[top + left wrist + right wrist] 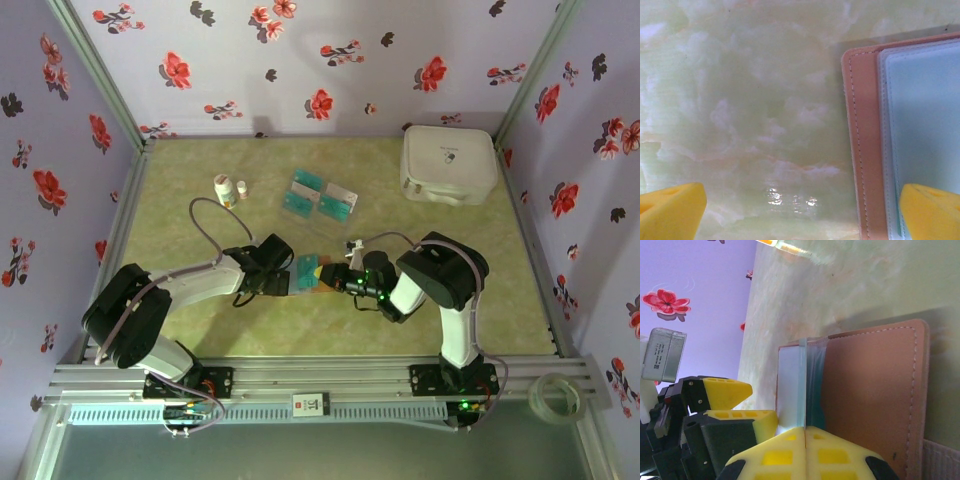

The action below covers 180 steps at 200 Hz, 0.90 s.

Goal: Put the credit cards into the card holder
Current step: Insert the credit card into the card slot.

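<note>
Right gripper [805,452] was pinched shut on a pale sheet [790,385] standing in the card holder [870,400]; card or sleeve, couldn't tell. Left gripper [800,210] gaped wide astride its edge. Several credit cards [320,195] lay loose at twelve o'clock, so most work remained.

- The top external view looks steeply down from above and behind both arm bases, covering the whole desk [330,325] and its flowered walls [300,60].
- The left wrist view faces straight down, very close to the desk.
- The right wrist view skims low across the desk, close up.
- All three share the card holder [865,150].
</note>
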Each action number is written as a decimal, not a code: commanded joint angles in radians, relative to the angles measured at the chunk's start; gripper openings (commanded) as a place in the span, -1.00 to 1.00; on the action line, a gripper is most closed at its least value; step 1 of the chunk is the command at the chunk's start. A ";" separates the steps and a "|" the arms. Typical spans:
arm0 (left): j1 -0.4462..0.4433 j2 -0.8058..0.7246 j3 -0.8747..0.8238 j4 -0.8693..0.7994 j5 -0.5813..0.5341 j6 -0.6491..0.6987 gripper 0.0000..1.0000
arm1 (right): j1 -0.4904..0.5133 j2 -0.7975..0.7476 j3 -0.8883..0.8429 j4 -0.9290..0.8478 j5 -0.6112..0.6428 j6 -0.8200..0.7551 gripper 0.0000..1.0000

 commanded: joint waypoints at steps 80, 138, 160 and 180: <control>0.008 0.007 -0.012 -0.036 -0.037 -0.017 0.99 | 0.009 0.022 -0.023 -0.051 -0.023 -0.010 -1.00; 0.007 0.010 -0.012 -0.036 -0.036 -0.018 0.99 | 0.009 0.012 -0.019 -0.130 -0.029 -0.027 -1.00; 0.007 0.010 -0.012 -0.036 -0.036 -0.018 0.99 | 0.009 0.010 -0.015 -0.162 -0.028 -0.032 -1.00; 0.008 0.011 -0.010 -0.036 -0.036 -0.017 0.99 | 0.010 0.013 -0.011 -0.182 -0.028 -0.033 -1.00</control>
